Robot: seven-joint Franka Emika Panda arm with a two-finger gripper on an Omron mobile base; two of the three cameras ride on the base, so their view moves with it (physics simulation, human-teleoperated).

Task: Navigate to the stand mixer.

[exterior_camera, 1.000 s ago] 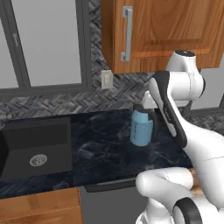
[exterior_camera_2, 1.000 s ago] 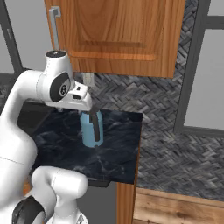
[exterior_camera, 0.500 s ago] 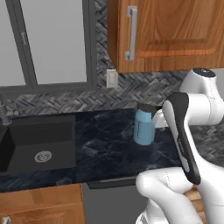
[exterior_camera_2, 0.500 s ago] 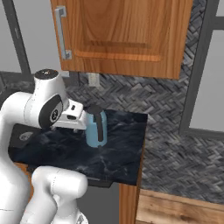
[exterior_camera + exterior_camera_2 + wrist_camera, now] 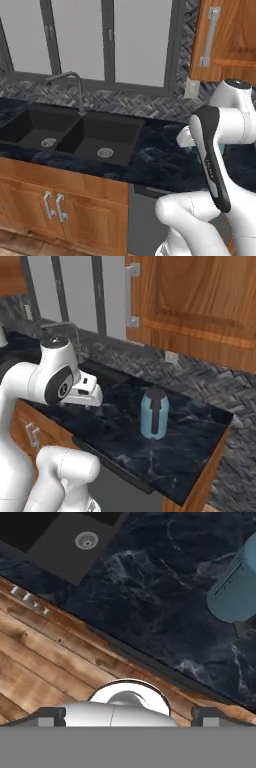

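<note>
A double black sink is set into the dark marbled counter at the left, with a round drain seen in each basin and nothing else in them. A curved grey faucet stands behind the divider, below the window. Wooden cabinet doors with two metal handles are seen under the sink.

Further right, a light-blue jug with a dark lid stands upright on the counter, well apart from the sink; its contents cannot be told. A wall outlet is mounted on the herringbone backsplash, and a wooden upper cabinet hangs above the jug.

In the hand view the gripper is held above the counter's front edge, with the jug to the upper right. Its finger tips are set far apart with nothing between them.

The stand mixer cannot be located in any view, so its place relative to the fingers cannot be told.
</note>
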